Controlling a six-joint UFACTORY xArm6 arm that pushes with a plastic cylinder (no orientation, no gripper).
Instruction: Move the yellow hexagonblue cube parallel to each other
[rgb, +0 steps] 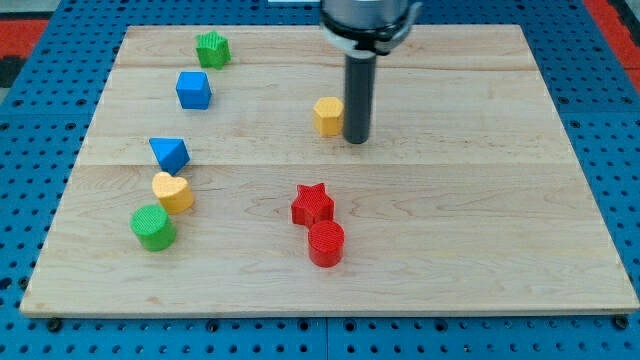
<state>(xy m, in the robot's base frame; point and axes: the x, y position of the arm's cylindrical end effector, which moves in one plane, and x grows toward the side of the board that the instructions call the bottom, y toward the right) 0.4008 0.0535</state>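
Near the worktop's (480, 200) upper middle, the jawless tool's tip (357, 140) touches the yellow hexagon's (327, 116) right side, with the blue cube (193, 90) well apart toward the view's left.

Counter (480, 200) is pale wood w/ visible grain, matt. Blocks, e.g. yellow hexagon (327, 115) and blue cube (193, 90), look like ribbed plastic. Rod (357, 95) is dark, smooth, approx. semi-matt.

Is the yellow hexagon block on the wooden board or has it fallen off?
On the board. The yellow hexagon sits flat on the wooden board, well inside its edges, with my tip right beside it.
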